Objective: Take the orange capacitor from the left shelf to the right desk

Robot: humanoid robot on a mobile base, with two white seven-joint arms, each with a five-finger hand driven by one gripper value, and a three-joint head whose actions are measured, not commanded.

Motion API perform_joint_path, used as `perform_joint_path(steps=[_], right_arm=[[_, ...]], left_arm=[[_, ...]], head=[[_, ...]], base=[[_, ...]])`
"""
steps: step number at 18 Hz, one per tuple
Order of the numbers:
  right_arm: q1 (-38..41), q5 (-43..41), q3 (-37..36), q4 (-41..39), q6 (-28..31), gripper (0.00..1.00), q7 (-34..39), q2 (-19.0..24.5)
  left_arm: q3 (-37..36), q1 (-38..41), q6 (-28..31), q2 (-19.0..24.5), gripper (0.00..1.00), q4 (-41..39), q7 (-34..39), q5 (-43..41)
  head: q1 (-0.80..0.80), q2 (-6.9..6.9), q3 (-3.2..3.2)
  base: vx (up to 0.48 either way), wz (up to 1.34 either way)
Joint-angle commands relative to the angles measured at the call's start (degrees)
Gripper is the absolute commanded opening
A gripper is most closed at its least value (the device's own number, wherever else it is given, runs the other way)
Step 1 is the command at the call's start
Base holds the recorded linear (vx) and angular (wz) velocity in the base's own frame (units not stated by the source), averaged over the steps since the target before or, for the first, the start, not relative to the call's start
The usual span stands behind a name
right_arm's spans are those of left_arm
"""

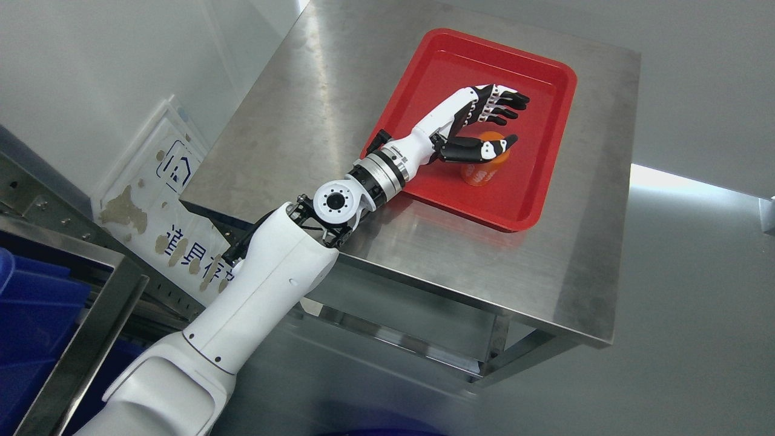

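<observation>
Head view, looking down at an angle: an orange capacitor (484,171), a short cylinder, is seen standing upright inside a red tray (545,151), toward the tray's middle and clear of all four raised rims. The left hand (484,124) is held just over it. The thumb (484,148) is laid across the capacitor's top, while the four black-tipped fingers (502,104) are stretched out together above and apart from it, so the hand is spread wide and nothing is gripped. Whether the thumb actually touches the capacitor cannot be told.

The white left arm is extended from the lower left of the picture, with its wrist crossing the tray's near-left rim and its forearm passing over the front-left corner of a stainless steel table (290,127).

The tray is set on the table's right half, its right rim close to the table's right edge. Bare steel is left open to the tray's left and in front of it. Below the tabletop steel legs and a lower crossbar are visible. At the far lower left, a metal shelf frame (91,327) and a blue bin (30,321) are seen, with a worn sign (175,206) behind the arm.
</observation>
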Motion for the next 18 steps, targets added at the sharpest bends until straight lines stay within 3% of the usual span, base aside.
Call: perform_joint_path(steps=[1,2,4,11,16,18], right_arm=[[0.17,0.18,-0.97,-1.0,-0.03,1.0,-0.03,-1.0],[0.17,0.18,-0.97,-1.0,-0.03,1.0,-0.03,-1.0],[0.08,0.18,-0.97,-1.0,-0.03,1.0,-0.03,-1.0],[0.17,0.18,-0.97,-1.0,-0.03,1.0,-0.03,-1.0],[0.17,0.18,-0.97,-1.0,-0.03,1.0,-0.03,-1.0],[0.17,0.18,-0.97,-1.0,-0.03,1.0,-0.03,-1.0]], left_arm=[[2.55,-2.75,0.04,1.0,0.79,2.9,-0.02,-0.04],[4.13,-4.15,0.04,1.0,0.9,2.38,-0.02,0.05],[8.51,-6.79,0.04,1.0,1.0,0.98,-0.2,0.14],[31.89,-6.63,7.25,1.0,1.0,-4.3,-3.53,0.58],[35.52,1.63,6.9,1.0,1.0,-9.3,-5.21,0.58],[37.01,2.6,3.14,1.0,1.0,-9.58,-3.46,0.58]], head=[[0.0,0.0,0.0],[0.0,0.0,0.0],[0.0,0.0,0.0],[0.0,0.0,0.0],[0.0,0.0,0.0],[0.0,0.0,0.0]], base=[[0.0,0.0],[0.0,0.0],[0.0,0.0],[0.0,0.0],[0.0,0.0],[0.0,0.0]])
